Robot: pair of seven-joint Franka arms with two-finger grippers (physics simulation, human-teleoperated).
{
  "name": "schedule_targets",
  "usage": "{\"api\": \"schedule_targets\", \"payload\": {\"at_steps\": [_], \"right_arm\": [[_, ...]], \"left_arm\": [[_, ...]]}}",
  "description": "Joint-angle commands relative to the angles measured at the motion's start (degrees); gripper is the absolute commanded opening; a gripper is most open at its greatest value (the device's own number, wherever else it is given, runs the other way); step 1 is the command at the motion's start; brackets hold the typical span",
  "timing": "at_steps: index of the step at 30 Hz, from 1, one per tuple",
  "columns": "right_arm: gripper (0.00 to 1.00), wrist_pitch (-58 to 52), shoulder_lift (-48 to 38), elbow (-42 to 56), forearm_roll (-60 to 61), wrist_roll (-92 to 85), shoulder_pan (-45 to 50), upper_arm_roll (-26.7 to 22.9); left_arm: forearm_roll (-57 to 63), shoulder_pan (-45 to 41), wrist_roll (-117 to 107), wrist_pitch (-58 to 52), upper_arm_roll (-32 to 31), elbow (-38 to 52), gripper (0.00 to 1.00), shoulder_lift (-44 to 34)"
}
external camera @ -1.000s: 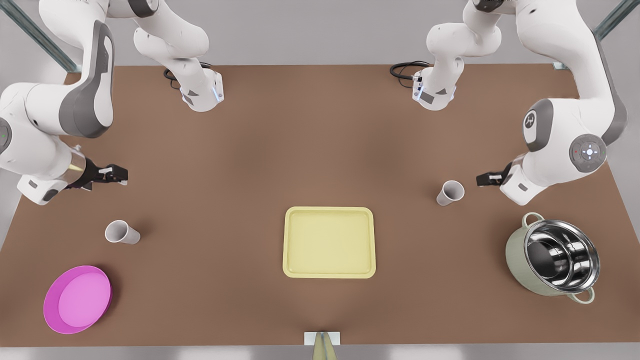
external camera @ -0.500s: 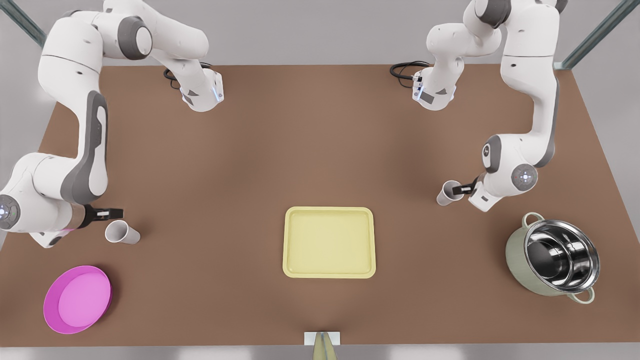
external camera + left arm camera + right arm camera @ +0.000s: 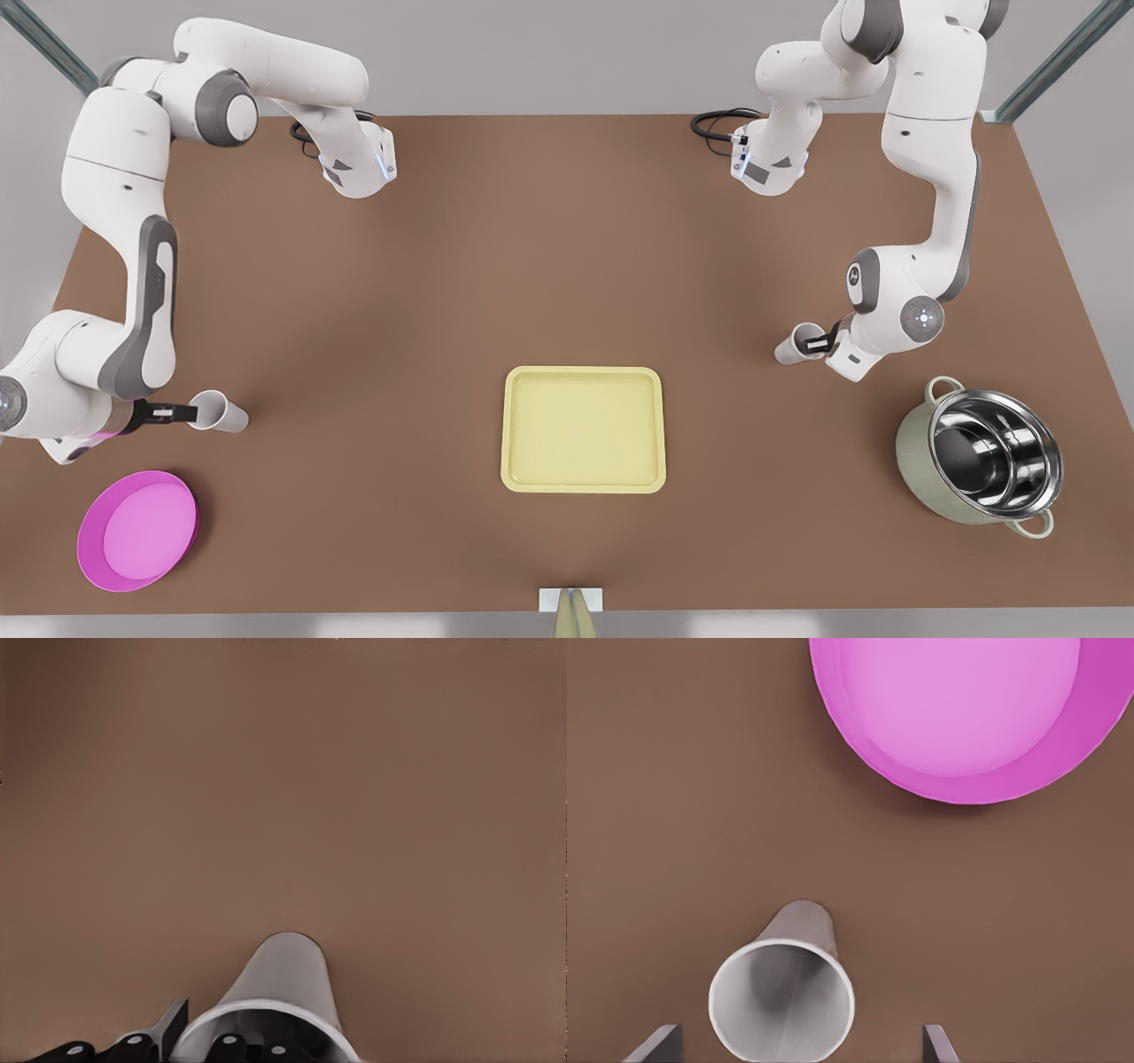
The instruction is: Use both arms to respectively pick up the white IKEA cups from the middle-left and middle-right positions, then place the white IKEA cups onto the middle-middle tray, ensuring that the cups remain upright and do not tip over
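Light, stiff and slick-walled, so best pinched mid-wall, one white IKEA cup stands on the desk at the tray's 9 o'clock between the right gripper's spread fingers, while the twin cup at 2 o'clock meets the left gripper, whose state I cannot tell.

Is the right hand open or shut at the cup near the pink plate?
Open: the right hand has its fingertips wide apart, one each side of the white cup, neither touching it.

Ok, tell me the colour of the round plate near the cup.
Bright pink, a magenta rim around a lighter centre; the plate shows best in the right wrist view.
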Motion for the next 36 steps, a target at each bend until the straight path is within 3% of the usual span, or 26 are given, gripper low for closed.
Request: {"api": "schedule_targets", "payload": {"at_steps": [1,6,8,9,11,13,17,25,26,28,29,30,31,33,35,36], "right_arm": [[1.00,4.18,0.20,-0.56,-0.04,-1.97,-0.51,0.06],[1.00,7.26,1.08,-2.49,-0.04,-1.97,-1.30,0.15],[1.00,9.28,1.17,-4.43,0.04,-1.97,-1.21,0.15],[1.00,9.46,1.43,-4.78,0.04,-1.97,-1.30,0.15],[1.00,9.72,1.43,-5.48,0.39,-1.97,-1.30,0.15],[1.00,9.81,1.43,-6.27,0.39,-1.97,-1.65,0.15],[1.00,9.90,0.99,-8.29,0.39,-1.97,-2.09,0.15],[1.00,11.48,1.43,-10.75,1.36,-1.97,-2.62,0.15],[0.93,11.48,1.61,-10.75,1.62,-1.97,-2.62,0.15],[0.65,11.48,2.13,-10.75,1.80,-2.06,-2.70,0.15],[0.57,11.48,2.22,-10.75,1.80,-2.06,-2.70,0.15],[0.52,11.48,2.31,-10.75,1.80,-2.06,-2.70,0.15],[0.45,11.39,2.40,-10.75,1.80,-2.06,-2.62,0.15],[0.29,11.31,2.40,-10.75,1.80,-2.06,-2.62,0.15],[0.21,10.87,2.22,-10.75,1.80,-1.97,-2.53,0.23],[0.21,10.69,2.13,-10.67,1.80,-2.06,-2.53,0.50]], "left_arm": [[-1.76,-0.06,0.91,0.00,-0.06,0.08,0.29,-0.15],[-1.24,-2.17,0.91,-4.57,-0.58,2.02,0.21,-3.58],[-0.97,-3.31,-4.96,-14.40,-3.40,14.66,0.21,-0.42],[-0.97,-5.69,-12.08,-21.17,-3.48,27.66,0.21,5.03],[-1.59,-10.87,-28.43,-22.50,-3.57,47.62,0.21,16.80],[-2.46,-11.40,-38.45,-22.06,-8.40,56.86,0.21,24.28],[-3.08,-12.02,-47.69,-15.83,-13.94,60.20,0.21,28.76],[-3.00,-13.51,-49.45,-13.54,-15.26,63.01,0.21,35.62],[-3.08,-13.51,-49.45,-13.54,-15.26,63.01,0.21,35.89],[-3.08,-13.51,-49.45,-13.45,-15.70,62.93,0.21,36.68],[-3.08,-13.51,-49.45,-13.45,-15.70,63.01,0.21,36.68],[-3.00,-13.51,-49.36,-13.45,-15.70,63.01,0.21,36.68],[-3.08,-13.51,-49.18,-13.45,-15.70,63.01,0.29,36.68],[-3.08,-13.51,-49.36,-13.45,-15.70,62.93,0.29,36.68],[-3.08,-13.51,-49.27,-13.45,-15.70,62.93,0.29,36.85],[-3.08,-13.51,-49.10,-13.45,-15.70,63.01,0.51,37.03]]}}
